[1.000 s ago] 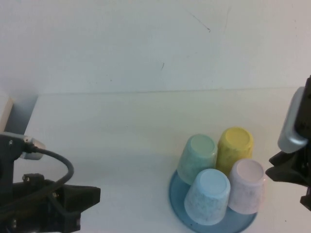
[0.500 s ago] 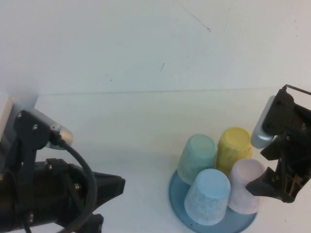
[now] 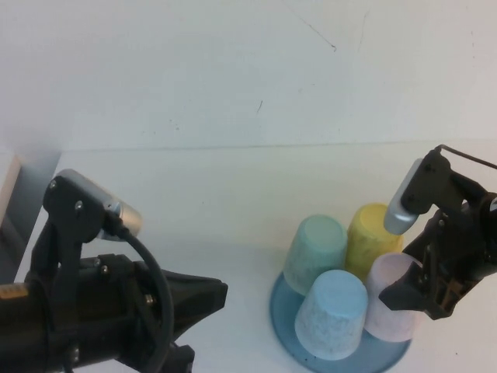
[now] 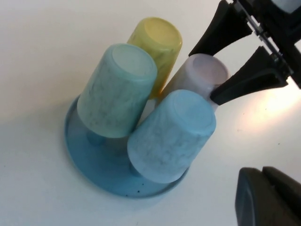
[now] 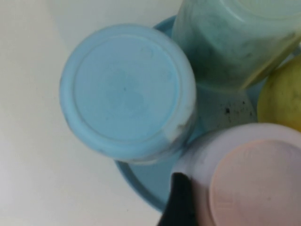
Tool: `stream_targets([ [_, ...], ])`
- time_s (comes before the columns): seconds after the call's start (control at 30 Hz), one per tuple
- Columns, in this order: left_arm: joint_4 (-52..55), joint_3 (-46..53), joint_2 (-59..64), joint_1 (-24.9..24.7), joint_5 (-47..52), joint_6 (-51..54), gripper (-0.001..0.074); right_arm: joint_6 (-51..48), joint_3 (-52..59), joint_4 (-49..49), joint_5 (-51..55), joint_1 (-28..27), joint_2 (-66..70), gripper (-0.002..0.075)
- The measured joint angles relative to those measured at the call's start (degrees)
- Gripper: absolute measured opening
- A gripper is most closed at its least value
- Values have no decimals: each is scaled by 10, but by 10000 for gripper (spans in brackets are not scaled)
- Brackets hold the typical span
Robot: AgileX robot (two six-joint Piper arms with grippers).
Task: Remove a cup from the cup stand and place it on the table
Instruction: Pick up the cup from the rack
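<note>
Since the earlier frame, the right claw (image 4: 225, 59) has been lowered from beside the cup stand (image 3: 283, 315) onto the pink cup (image 3: 392, 303), its fingers spread wide around the cup's upturned base. The cup is seen upside down on the stand, beside the light blue cup (image 3: 332, 314). The left claw (image 3: 202, 299) has been brought forward over the table (image 3: 194, 202); it is shut.

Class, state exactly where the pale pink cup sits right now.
High view: the pink cup stands upside down on the cup stand, right side, between blue cup and open right claw; left claw waits left.
</note>
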Motion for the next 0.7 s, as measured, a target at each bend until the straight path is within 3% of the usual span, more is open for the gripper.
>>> stream_targets([
  [0.27,-84,0,0,0,-8,0,-3,-8,-1,1,15,0,0,545],
  [0.7,-265,0,0,0,-34,95,-3,90,-134,-45,191,0,-84,544],
])
